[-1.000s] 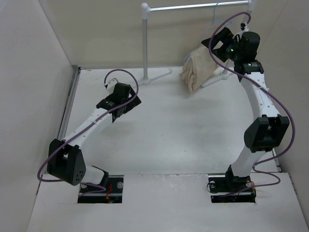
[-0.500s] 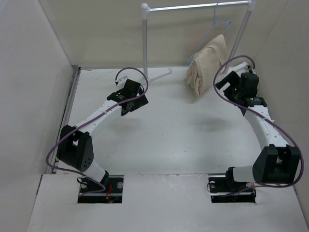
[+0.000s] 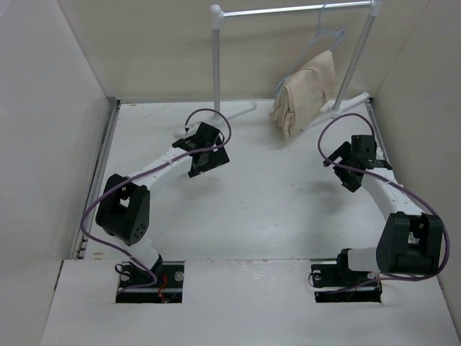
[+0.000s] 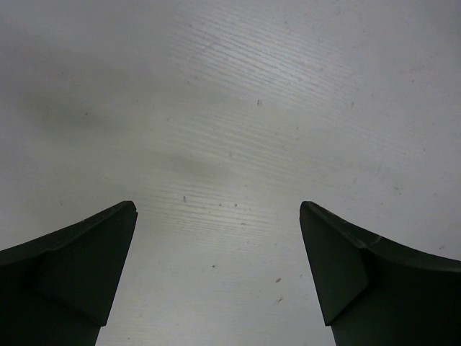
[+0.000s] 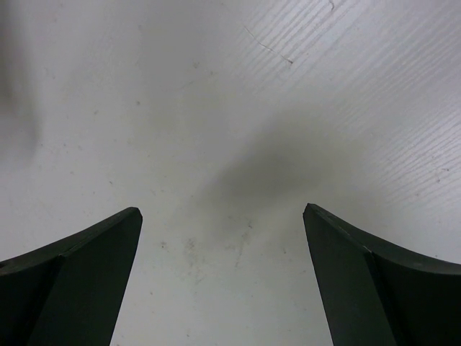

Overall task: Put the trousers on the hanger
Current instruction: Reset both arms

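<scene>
Right hand (image 5: 220, 209) now off the trousers (image 3: 306, 90)

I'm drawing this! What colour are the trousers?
Beige, a light tan; the trousers show best in the top view.

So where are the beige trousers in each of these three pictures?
Top external: upper right, the trousers draped on the hanger under the rack rail.
Left wrist: not in it; only white table beneath the left tool.
Right wrist: not in it; only table beneath the right tool.
Shared landmark: the white table surface.
</scene>
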Controlling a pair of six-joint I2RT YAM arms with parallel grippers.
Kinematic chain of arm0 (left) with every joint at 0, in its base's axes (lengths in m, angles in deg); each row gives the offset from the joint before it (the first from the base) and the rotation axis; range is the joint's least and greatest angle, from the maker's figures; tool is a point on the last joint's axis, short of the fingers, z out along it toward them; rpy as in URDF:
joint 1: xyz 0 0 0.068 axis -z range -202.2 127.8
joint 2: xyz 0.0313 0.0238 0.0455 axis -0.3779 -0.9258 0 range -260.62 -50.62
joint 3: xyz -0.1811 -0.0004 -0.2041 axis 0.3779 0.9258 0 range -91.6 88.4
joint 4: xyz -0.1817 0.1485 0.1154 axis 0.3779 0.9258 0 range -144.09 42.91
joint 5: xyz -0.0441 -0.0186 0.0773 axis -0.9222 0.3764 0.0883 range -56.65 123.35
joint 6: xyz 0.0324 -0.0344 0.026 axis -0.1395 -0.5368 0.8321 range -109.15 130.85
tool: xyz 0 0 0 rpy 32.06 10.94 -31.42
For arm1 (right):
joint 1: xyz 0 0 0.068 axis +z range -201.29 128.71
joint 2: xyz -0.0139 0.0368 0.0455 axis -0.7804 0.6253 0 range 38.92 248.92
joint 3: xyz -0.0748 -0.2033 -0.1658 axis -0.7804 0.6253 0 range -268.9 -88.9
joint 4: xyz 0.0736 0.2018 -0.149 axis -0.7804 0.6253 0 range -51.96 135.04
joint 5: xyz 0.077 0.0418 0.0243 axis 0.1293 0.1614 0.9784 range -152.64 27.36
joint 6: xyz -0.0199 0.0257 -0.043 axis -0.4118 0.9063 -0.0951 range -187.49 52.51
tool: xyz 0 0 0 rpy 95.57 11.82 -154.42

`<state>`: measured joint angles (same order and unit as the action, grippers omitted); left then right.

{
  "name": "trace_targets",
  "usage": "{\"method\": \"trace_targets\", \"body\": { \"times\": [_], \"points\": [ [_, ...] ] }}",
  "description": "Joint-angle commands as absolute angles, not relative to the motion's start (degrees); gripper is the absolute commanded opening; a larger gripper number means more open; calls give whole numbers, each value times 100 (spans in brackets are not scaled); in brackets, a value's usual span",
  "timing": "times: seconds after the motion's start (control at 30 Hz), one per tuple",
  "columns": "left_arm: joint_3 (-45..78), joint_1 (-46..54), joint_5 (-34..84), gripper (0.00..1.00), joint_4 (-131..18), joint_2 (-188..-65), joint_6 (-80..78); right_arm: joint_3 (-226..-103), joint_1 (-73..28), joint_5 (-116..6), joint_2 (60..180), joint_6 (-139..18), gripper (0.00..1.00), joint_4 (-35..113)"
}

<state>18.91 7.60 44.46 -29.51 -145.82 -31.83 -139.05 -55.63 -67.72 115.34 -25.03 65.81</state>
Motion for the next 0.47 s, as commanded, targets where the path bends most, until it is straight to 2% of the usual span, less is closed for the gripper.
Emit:
{"method": "trace_targets", "body": {
  "times": [0.0,0.43],
  "points": [
    [1581,807,4372,100,-3027,-14572,-3073,-14330,-5459,-6949,11450,-2468,100,6546],
    [1677,816,4380,100,-3176,-14589,-3002,-14927,-5407,-6914,11565,-2521,100,6678]
  ]
}}
